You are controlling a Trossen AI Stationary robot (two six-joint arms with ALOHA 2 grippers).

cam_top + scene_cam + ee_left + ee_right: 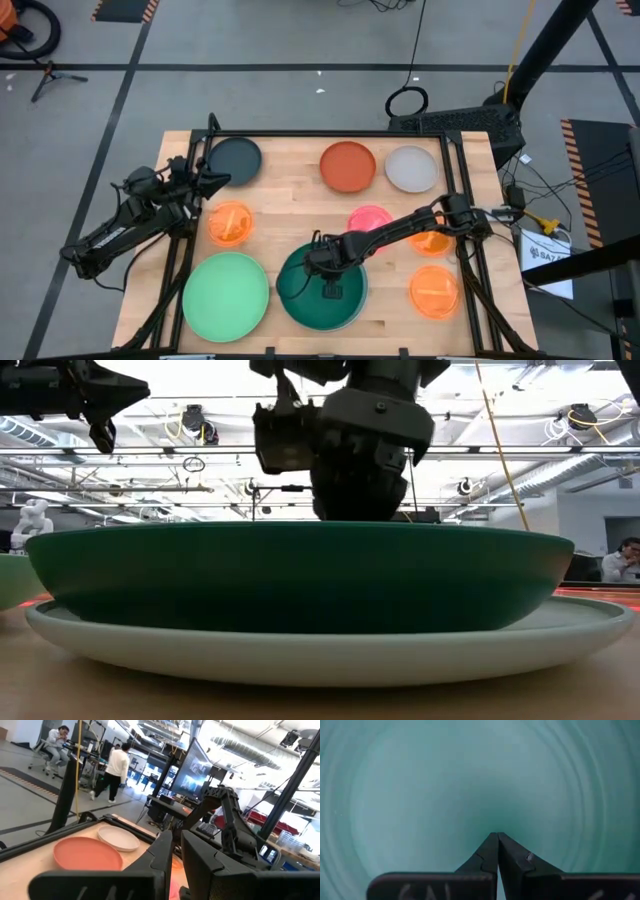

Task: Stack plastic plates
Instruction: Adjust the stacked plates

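The right gripper (331, 291), fingers (492, 852) closed and empty, hangs over the teal plate (318, 288), which sits stacked on a pale plate (330, 650) at the tabletop (290, 200) front. The left gripper (222, 178), fingers (162, 855) nearly closed and empty, waits near the grey plate (234, 158).

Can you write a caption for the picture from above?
Right gripper, shut, over the dark teal plate, small plates around.
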